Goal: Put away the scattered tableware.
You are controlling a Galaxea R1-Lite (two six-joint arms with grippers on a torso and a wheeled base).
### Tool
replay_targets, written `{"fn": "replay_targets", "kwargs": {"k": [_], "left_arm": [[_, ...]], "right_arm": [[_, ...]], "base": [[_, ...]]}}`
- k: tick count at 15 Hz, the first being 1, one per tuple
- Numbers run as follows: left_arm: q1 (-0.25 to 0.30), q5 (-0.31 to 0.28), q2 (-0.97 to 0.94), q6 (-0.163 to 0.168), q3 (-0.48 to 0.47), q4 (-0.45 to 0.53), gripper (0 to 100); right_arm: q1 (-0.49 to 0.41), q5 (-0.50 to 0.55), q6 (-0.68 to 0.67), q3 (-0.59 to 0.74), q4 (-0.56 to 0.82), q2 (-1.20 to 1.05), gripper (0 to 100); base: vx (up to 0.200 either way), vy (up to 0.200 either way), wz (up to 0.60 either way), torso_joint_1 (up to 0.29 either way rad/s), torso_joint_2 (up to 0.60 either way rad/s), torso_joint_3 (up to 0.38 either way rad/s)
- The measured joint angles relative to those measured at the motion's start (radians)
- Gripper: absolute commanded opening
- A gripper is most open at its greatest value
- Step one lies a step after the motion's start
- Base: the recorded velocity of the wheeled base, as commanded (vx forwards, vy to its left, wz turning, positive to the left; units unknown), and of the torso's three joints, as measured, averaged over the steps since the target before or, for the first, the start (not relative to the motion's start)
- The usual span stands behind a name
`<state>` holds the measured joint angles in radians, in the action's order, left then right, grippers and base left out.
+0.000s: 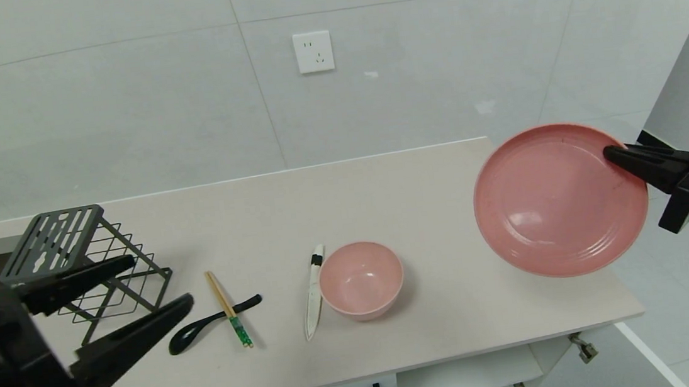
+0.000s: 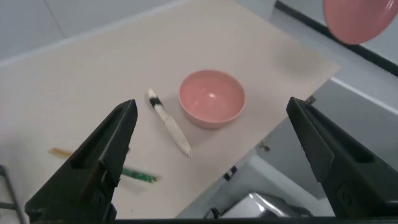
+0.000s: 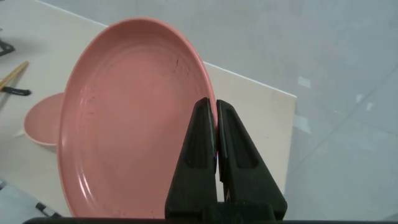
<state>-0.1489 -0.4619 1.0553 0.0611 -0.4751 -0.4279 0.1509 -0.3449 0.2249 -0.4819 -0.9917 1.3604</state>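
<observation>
right gripper grips plate aloft; bowl stands close to knife, chopsticks beside.

A kitchen, or a mock-up of one: large pale grey wall tiles with a white wall socket at 12 o'clock, a beige tabletop over white cabinets, and a black wire dish rack at 9 o'clock.

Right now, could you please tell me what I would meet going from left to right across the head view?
Black wire rack, wooden chopsticks, white-bladed knife, small pink bowl, large pink plate held in the right gripper.
</observation>
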Motion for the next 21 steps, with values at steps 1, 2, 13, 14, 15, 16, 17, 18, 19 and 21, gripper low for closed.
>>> {"fn": "replay_targets", "kwargs": {"k": [1,2,13,14,15,16,17,18,19,21], "left_arm": [[-0.016,0.012,0.066,0.002,-0.006,0.0,100],[-0.025,0.017,0.127,0.004,-0.012,-0.004,100],[-0.111,0.129,0.558,-0.047,-0.131,-0.037,100],[-0.13,0.157,0.591,-0.055,-0.157,-0.038,100],[-0.148,0.172,0.621,-0.059,-0.185,-0.039,100],[-0.164,0.178,0.649,-0.06,-0.215,-0.046,100],[-0.177,0.18,0.676,-0.061,-0.245,-0.053,100],[-0.183,0.184,0.7,-0.061,-0.27,-0.054,100],[-0.186,0.192,0.726,-0.06,-0.298,-0.056,100],[-0.187,0.201,0.779,-0.061,-0.357,-0.063,100]], "right_arm": [[0.016,-0.001,0.0,0.014,-0.027,0.017,0],[0.026,-0.001,-0.001,0.029,-0.066,0.037,0],[0.002,-0.044,0.0,0.042,-0.135,0.079,0],[0.003,-0.045,0.001,0.044,-0.137,0.079,0],[0.003,-0.046,0.002,0.044,-0.14,0.076,0],[0.004,-0.05,0.005,0.044,-0.141,0.07,0],[0.008,-0.055,0.013,0.046,-0.142,0.062,0],[0.009,-0.057,0.017,0.05,-0.142,0.056,0],[0.01,-0.058,0.017,0.055,-0.142,0.05,0],[0.011,-0.058,0.019,0.076,-0.141,0.041,0]], "base": [[0.0,0.0,0.0,0.0,0.0,0.0],[0.0,0.0,0.0,0.0,0.0,0.0],[0.0,0.0,0.0,0.0,0.0,0.0],[0.0,0.0,0.0,0.0,0.0,0.0],[0.0,0.0,0.0,0.0,0.0,0.0],[0.0,0.0,0.0,0.0,0.0,0.0],[0.0,0.0,0.0,0.0,0.0,0.0],[0.0,0.0,0.0,0.0,0.0,0.0],[0.0,0.0,0.0,0.0,0.0,0.0],[0.0,0.0,0.0,0.0,0.0,0.0]]}}
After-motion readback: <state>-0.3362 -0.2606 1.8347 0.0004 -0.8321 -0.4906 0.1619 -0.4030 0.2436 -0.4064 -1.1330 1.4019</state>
